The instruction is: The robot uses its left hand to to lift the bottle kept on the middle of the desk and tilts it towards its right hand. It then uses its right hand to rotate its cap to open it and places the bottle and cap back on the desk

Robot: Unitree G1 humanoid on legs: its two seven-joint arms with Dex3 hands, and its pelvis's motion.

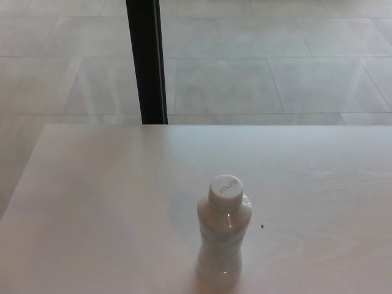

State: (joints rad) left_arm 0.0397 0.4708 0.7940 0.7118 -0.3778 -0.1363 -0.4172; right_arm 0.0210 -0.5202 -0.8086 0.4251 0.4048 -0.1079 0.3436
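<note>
The bottle (223,242) is positioned upright on the pale worktop (98,202), near the front edge and slightly right of centre. The white cap (225,188) is fitted on its neck. A small dark speck (263,226) is located just beside it. Neither hand is visible, so hand state cannot be determined.

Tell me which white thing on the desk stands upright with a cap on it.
It is the bottle, the only object standing on the desk. Its white cap is on. The only other thing there is a tiny dark speck beside it.
</note>
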